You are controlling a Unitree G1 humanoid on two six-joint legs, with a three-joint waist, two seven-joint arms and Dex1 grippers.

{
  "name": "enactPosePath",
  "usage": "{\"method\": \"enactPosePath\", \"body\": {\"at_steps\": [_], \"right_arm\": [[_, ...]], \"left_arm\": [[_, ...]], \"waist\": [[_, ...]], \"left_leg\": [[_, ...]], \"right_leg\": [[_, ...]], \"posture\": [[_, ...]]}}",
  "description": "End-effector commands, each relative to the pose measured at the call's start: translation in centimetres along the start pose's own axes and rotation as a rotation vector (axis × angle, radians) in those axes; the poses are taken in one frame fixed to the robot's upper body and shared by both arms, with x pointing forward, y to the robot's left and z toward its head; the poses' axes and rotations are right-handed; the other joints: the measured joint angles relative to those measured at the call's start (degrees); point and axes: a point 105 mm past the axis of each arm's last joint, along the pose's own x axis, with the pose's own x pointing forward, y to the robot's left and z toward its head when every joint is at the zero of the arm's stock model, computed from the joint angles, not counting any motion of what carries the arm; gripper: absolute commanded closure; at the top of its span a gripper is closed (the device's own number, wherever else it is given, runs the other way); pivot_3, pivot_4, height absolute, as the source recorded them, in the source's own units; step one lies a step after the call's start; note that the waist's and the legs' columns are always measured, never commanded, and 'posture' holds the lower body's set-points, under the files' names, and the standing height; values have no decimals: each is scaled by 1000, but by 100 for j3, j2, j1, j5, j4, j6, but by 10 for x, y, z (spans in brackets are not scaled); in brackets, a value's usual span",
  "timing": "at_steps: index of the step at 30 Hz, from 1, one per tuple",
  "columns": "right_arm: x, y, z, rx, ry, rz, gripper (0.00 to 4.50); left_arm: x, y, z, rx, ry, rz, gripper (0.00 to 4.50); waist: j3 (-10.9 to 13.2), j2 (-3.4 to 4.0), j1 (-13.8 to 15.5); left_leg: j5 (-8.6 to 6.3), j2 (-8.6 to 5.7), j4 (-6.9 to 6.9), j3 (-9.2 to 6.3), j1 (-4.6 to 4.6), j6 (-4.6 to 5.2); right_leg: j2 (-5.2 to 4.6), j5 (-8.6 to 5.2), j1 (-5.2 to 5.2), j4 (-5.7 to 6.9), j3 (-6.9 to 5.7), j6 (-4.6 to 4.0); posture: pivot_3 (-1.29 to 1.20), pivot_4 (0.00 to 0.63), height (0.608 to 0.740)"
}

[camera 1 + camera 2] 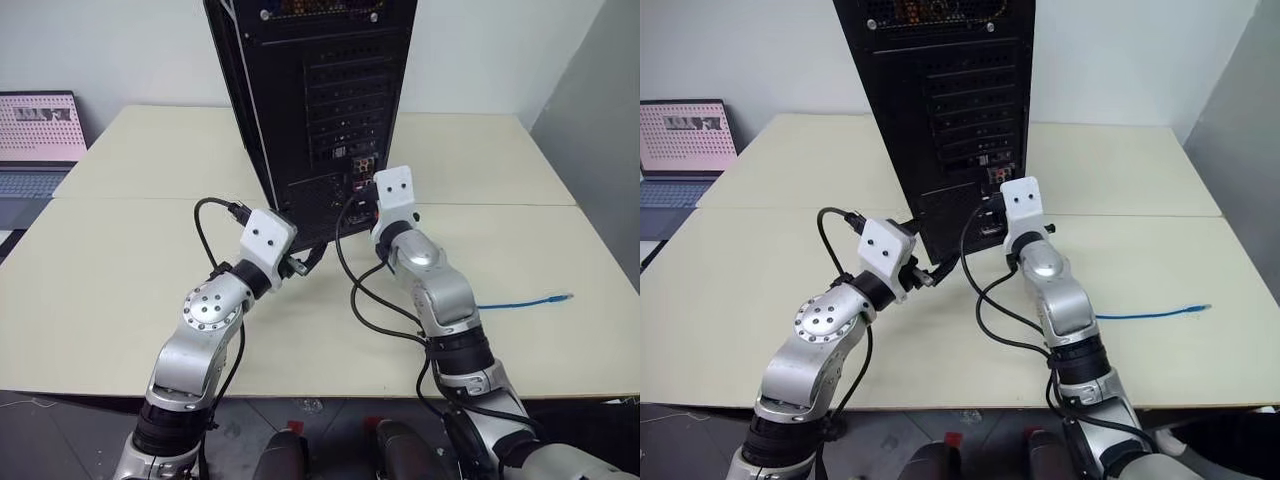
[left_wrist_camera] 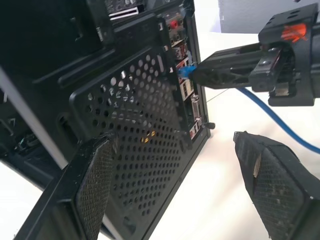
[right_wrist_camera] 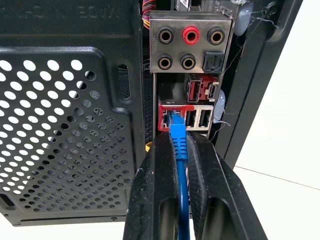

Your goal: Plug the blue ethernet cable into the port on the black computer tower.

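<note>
Black computer tower (image 1: 320, 100) stands upright at the 12 o'clock end of the cream table (image 1: 120, 300), rear panel facing the robot — this puts the connector cluster within reach of both arms. Right gripper (image 3: 179, 142) is pinched tight on the blue ethernet cable (image 3: 181, 165) just behind its plug, fingers clamped on either side of the cord so the plug sticks out ahead and can be steered straight in. In the right wrist view the plug tip sits at the mouth of the port (image 3: 169, 120), the squarish metal-rimmed socket in the red-trimmed block, with USB sockets at its 3 o'clock and the round audio jacks (image 3: 188, 36) at its 12 o'clock. Whether it has seated fully cannot be told; judged as the final insertion push. The rest of the cable trails back over the table toward 4 o'clock of the tower, loose end (image 1: 560, 297) lying free near the table's right edge. Left gripper (image 2: 175, 190) has its fingers spread wide, holding nothing, hovering just beside the tower's perforated vent grille (image 2: 135, 130) — likely standing by to brace the case. A laptop (image 1: 38, 140) sits at the 10 o'clock corner.
</note>
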Motion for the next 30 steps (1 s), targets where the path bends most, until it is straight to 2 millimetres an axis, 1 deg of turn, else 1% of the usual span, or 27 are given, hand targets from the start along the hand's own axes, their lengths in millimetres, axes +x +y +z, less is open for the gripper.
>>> {"method": "enactPosePath", "body": {"at_steps": [1,3,6,7,8,11,13,15,16,17,18,19,20,21,22,23,25,27,30], "right_arm": [[4,7,27,-13,-88,28,4500],[4,9,25,-12,-80,48,4500],[2,5,21,-18,-69,68,4500],[2,4,20,-23,-64,72,3803],[1,2,19,-27,-59,77,3718],[-4,-2,16,-47,-43,98,3030],[-7,-5,14,-56,-35,106,2717],[-13,-8,12,-62,-26,129,2200],[-17,-9,13,-64,-26,143,1896],[-21,-10,15,-65,-31,163,1723],[-26,-12,18,-69,-41,185,1452],[-31,-13,21,-73,-52,209,1313],[-37,-16,24,-84,-56,244,1029],[-43,-18,26,-97,-61,275,888],[-51,-19,28,-122,-67,325,693],[-57,-25,28,-152,-62,346,452],[-67,-49,29,-230,-63,343,112],[-78,-69,30,-235,-54,362,112],[-88,-89,37,-237,-65,384,112]], "left_arm": [[-2,6,18,22,-63,16,587],[-3,7,17,22,-61,20,587],[-4,9,15,23,-57,24,587],[-4,10,14,23,-54,26,553],[-4,11,13,24,-53,28,553],[-6,12,12,25,-50,24,553],[-7,11,10,28,-47,16,553],[-8,13,10,31,-45,16,553],[-9,15,10,32,-44,19,553],[-10,17,10,31,-40,22,553],[-12,18,10,33,-32,15,553],[-13,20,9,40,-23,9,553],[-15,22,8,47,-10,-1,553],[-17,24,8,49,0,-12,553],[-20,29,8,64,6,-10,553],[-23,35,10,71,6,-3,553],[-31,48,15,52,9,1,553],[-40,56,18,70,21,-22,553],[-49,66,18,73,43,-44,553]], "waist": [[0,0,-20],[0,0,-41],[0,0,-60],[0,0,-63],[0,0,-61],[0,0,-41],[0,0,-24],[0,0,-10],[0,0,-7],[0,0,-1],[0,0,8],[1,0,20],[1,1,24],[1,1,23],[1,1,23],[2,1,28],[2,1,40],[3,0,61],[6,0,70]], "left_leg": [[0,0,0,-1,0,0],[0,0,0,-2,1,0],[0,0,0,-2,2,0],[0,0,0,-2,2,0],[0,0,0,-2,2,0],[0,0,-1,-2,-2,0],[0,1,-3,-2,-6,0],[0,1,-3,-3,-7,0],[0,1,-4,-5,-8,0],[0,1,-4,-6,-8,0],[0,-1,-3,-5,-8,0],[0,-1,-3,-7,-8,0],[0,-1,-3,-9,-8,0],[0,-1,-3,-9,-8,0],[0,-1,-3,-9,-7,0],[0,-1,-4,-9,-6,0],[0,-2,-5,-9,-7,0],[0,-4,-4,-6,-8,1],[-1,-5,-5,18,-7,1]], "right_leg": [[1,1,0,0,0,-2],[1,2,0,0,0,-3],[2,3,0,0,0,-6],[2,4,0,0,0,-6],[3,4,-1,0,0,-6],[7,4,-1,-2,-6,-6],[3,3,-1,-5,-5,-6],[-5,3,-1,-7,-3,-6],[-11,3,-1,-8,-4,-6],[-11,3,-1,-8,-3,-6],[-12,3,-1,-8,-2,-6],[-15,3,0,-8,-4,-6],[-14,3,0,-8,-6,-5],[-13,3,-1,-8,-7,-5],[-12,3,-1,-7,-6,-5],[-11,3,0,-8,-8,-5],[-9,2,0,-10,-12,-5],[-8,1,0,-12,-12,-5],[-7,1,1,-14,-12,-5]], "posture": [[0,150,740],[0,150,740],[0,150,740],[0,150,740],[0,150,740],[0,150,740],[0,150,740],[0,150,740],[0,150,740],[0,150,740],[0,150,740],[0,150,740],[0,150,740],[0,150,740],[0,150,740],[0,150,740],[0,150,740],[0,150,740],[0,150,740]]}}
